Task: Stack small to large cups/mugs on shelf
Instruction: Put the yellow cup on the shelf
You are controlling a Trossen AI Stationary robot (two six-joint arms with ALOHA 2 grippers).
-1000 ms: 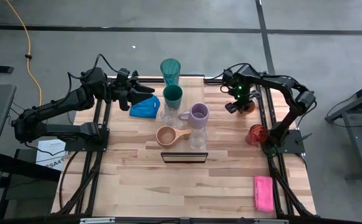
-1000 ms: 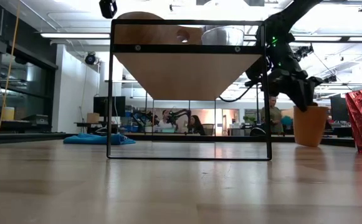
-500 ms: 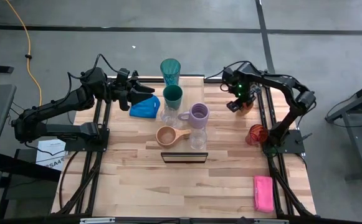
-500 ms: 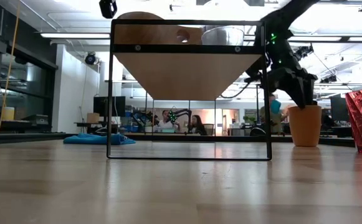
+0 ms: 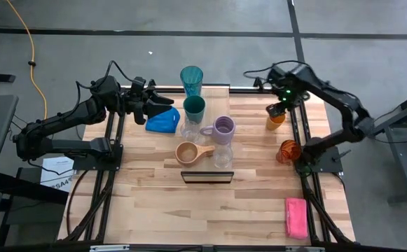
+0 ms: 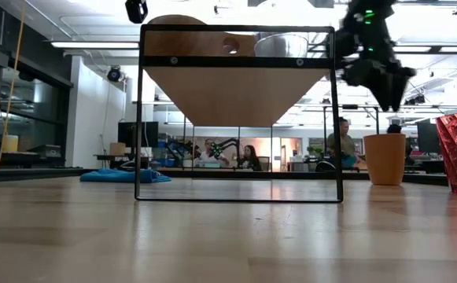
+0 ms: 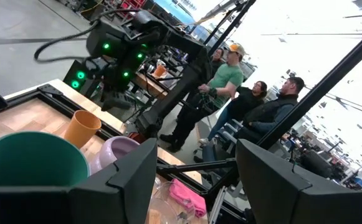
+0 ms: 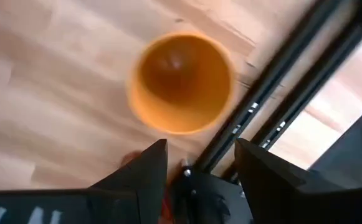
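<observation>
The orange cup (image 5: 276,120) stands upright on its base near the table's far right edge; it also shows in the low view (image 6: 384,159) and the right wrist view (image 8: 181,82). My right gripper (image 5: 282,106) hangs open above it, clear of the rim (image 8: 199,174). The red cup (image 5: 288,150) stands nearer on the right. The teal tumbler (image 5: 191,79), dark green cup (image 5: 194,108), lavender mug (image 5: 223,129), tan mug (image 5: 189,152) and two clear glasses (image 5: 222,158) stand mid-table on top of the shelf (image 6: 240,86). My left gripper (image 5: 165,102) waits open over the blue cloth (image 5: 162,121).
A pink sponge (image 5: 295,217) lies at the near right corner. The black side rail (image 5: 295,133) runs just right of the orange cup. People stand in the room beyond the table (image 7: 221,81).
My right gripper has let go of the orange cup and risen straight up, drifting a little toward the table's right edge. The cup stays upright on the table where it was set.
</observation>
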